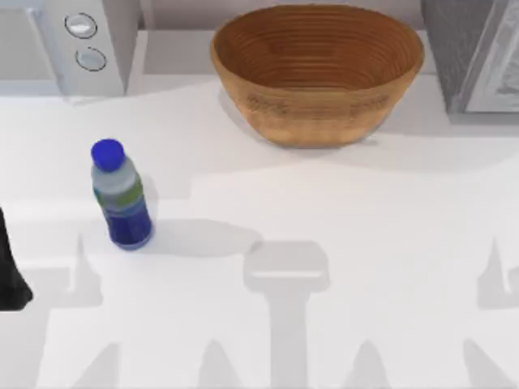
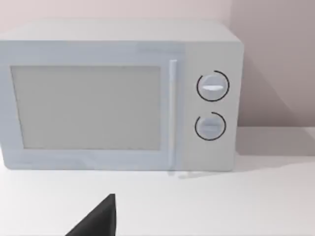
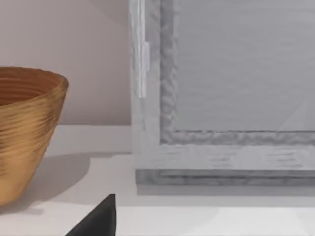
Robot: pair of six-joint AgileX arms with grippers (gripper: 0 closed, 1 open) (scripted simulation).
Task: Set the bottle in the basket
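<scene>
1. The bottle (image 1: 120, 194) stands upright on the white bench (image 1: 324, 211), toward the left side in the top view. It has a blue cap, a green-and-blue label and a dark blue lower half. Nothing touches it.
2. The basket (image 1: 317, 73) sits at the back of the bench, a little right of centre, well apart from the bottle. It is a wide, oval, tan-brown woven bowl with ringed ribbing inside, and nothing lies in it. Part of its side (image 3: 27, 132) also shows in the right wrist view.
3. A pale microwave (image 1: 69, 40) stands at the back left corner, behind the bottle. In the left wrist view the microwave (image 2: 118, 96) faces the camera with its door closed, a vertical handle beside the window and two round knobs, one above the other.
4. A grey box-like appliance (image 1: 474, 53) with a framed front panel stands at the back right corner, just beside the basket. The right wrist view shows it (image 3: 221, 93) close up, with the basket next to it.
5. A dark piece of the left arm (image 1: 10, 275) sits at the left edge of the top view, near the front and apart from the bottle.
6. A dark tip of the left end effector (image 2: 98, 221) shows in the left wrist view, and a like tip of the right end effector (image 3: 98, 221) in the right wrist view. For both, I cannot tell whether the fingers are apart or together.
</scene>
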